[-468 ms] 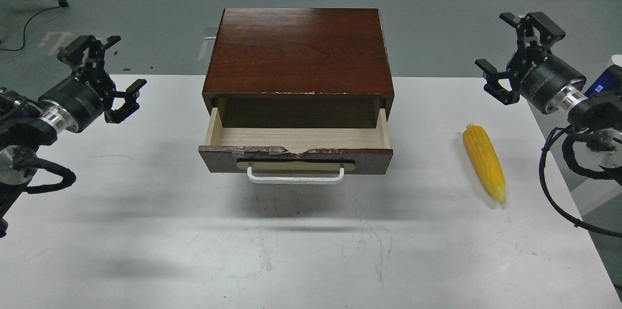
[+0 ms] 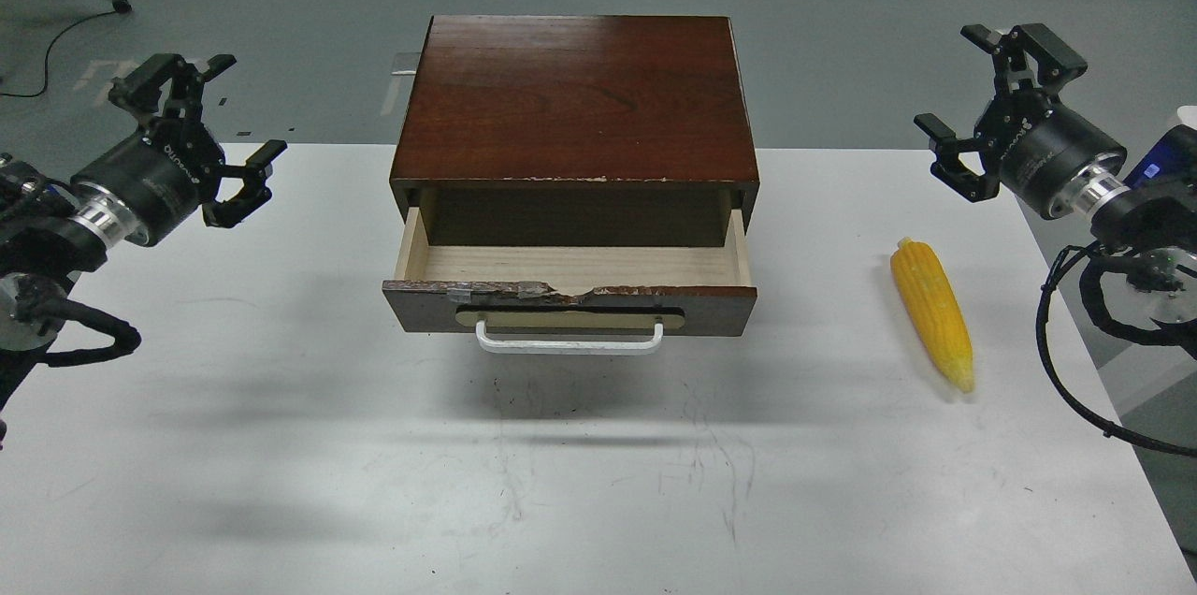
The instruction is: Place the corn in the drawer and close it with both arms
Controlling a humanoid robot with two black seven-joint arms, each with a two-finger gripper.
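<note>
Corn [image 2: 931, 314]: right on table [image 2: 281, 445], untouched
Drawer [image 2: 570, 282]: open
Right gripper [image 2: 996, 104]: released; grasp cob mid-length, across its axis
Left gripper [image 2: 192, 132]: released
</note>
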